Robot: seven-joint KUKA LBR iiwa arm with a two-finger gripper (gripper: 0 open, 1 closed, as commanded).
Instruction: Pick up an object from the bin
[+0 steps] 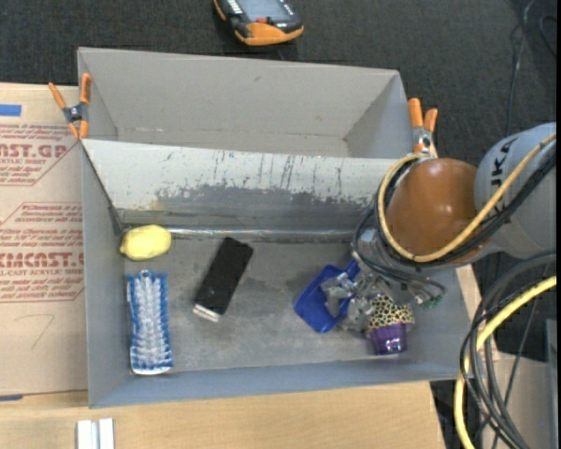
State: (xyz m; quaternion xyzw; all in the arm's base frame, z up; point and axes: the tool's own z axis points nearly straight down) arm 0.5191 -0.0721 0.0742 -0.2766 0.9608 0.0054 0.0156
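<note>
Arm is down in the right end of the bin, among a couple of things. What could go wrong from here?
1. The gripper sits between the blue object and the leopard-spotted piece with a purple end, which lie close together. A grasp might catch both, or push one aside.
2. Both lie at the right end of the bin, near its wall, so the wrist and cables may brush the wall when lifting.

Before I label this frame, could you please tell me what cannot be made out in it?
In the camera view:
1. The blue object: its right end is hidden under the gripper.
2. The purple thing with a spotted top: partly under the gripper too, so its kind is unclear.
3. The floor of the bin at right rear: hidden by the arm's orange cover.
</note>
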